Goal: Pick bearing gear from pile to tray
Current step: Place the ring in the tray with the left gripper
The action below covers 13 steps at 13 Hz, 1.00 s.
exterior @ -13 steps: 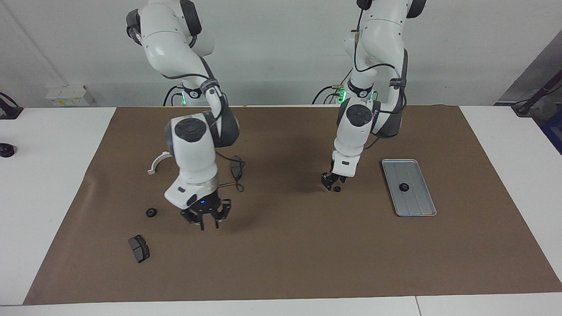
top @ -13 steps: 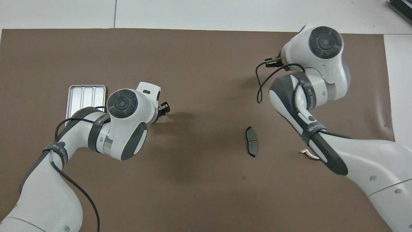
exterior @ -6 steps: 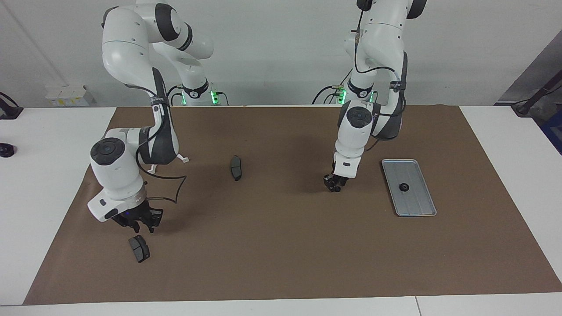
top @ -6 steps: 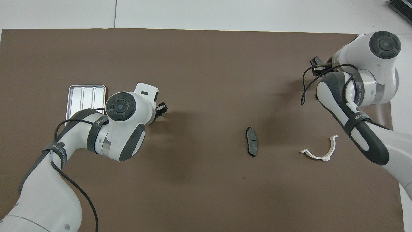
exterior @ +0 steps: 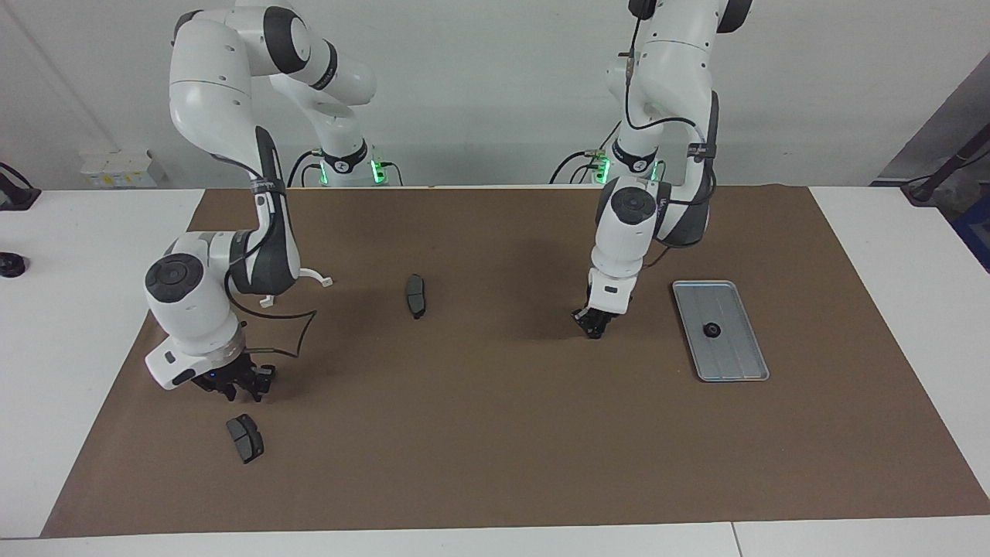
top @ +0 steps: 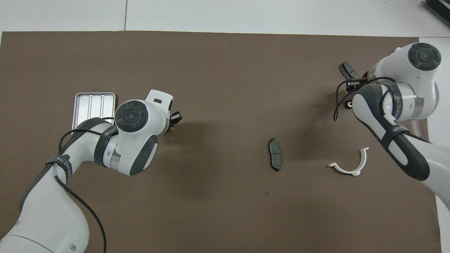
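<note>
My left gripper (exterior: 594,328) is down at the brown mat beside the tray, toward the table's middle. Its fingertips are shut on a small black bearing gear that they almost hide. The silver tray (exterior: 735,357) lies at the left arm's end with one black gear (exterior: 709,329) on it. My right gripper (exterior: 244,394) hangs open just above the mat at the right arm's end. It covers another gear in the facing view. In the overhead view that gear (top: 348,104) shows beside the arm's cable. There the left gripper (top: 175,118) sticks out from under its wrist, and the arm covers part of the tray (top: 93,102).
One dark brake pad (exterior: 415,295) lies mid-mat. A second brake pad (exterior: 245,439) lies just farther from the robots than my right gripper. The white half-ring bracket (top: 351,165) sits nearer the robots, beside the right arm. A small black object (exterior: 9,264) rests on the white table off the mat.
My right arm swung from mid-mat to the right arm's end, over the loose gear. My left gripper lowered around the gear on the mat and shut on it.
</note>
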### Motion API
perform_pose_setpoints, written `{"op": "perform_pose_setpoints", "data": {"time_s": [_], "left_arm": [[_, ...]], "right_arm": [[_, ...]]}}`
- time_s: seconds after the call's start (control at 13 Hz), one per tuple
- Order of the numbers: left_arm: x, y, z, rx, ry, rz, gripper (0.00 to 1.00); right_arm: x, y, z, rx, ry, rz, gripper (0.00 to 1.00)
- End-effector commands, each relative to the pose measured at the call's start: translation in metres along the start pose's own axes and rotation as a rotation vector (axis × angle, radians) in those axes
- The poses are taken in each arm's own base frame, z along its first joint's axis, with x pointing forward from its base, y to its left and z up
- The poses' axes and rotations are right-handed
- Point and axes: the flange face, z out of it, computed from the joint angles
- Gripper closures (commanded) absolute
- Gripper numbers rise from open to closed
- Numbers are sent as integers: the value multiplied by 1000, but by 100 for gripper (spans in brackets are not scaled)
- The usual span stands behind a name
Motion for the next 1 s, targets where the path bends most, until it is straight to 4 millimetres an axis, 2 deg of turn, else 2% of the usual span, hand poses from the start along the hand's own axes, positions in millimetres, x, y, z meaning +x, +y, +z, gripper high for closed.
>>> {"op": "perform_pose_setpoints", "data": {"time_s": [0.0,0.08,0.23,0.31,0.38,0.54,0.62,0.69,0.77,0.92], "left_arm": [[29,-14,-35,27,7,8,100],[46,-31,-64,32,9,15,100],[70,-75,-100,46,-13,40,100],[84,-102,-114,43,-33,44,100],[97,-129,-120,39,-59,66,100],[120,-193,-116,49,-92,134,100],[124,-224,-111,49,-101,143,100],[120,-242,-102,48,-110,139,100],[114,-252,-96,43,-98,125,100],[99,-257,-71,20,-51,117,100]], "right_arm": [[-10,-5,-2,41,-14,46,51],[-10,-6,-2,60,-16,63,51],[-11,-6,-2,76,-24,78,51],[-12,-6,-2,77,-25,81,51],[-14,-7,-1,76,-32,89,51],[-18,-8,0,75,-50,112,51],[-21,-8,2,73,-59,113,51],[-24,-8,2,73,-71,115,51],[-26,-8,3,69,-88,130,51],[-28,-10,2,66,-101,155,51]]}}
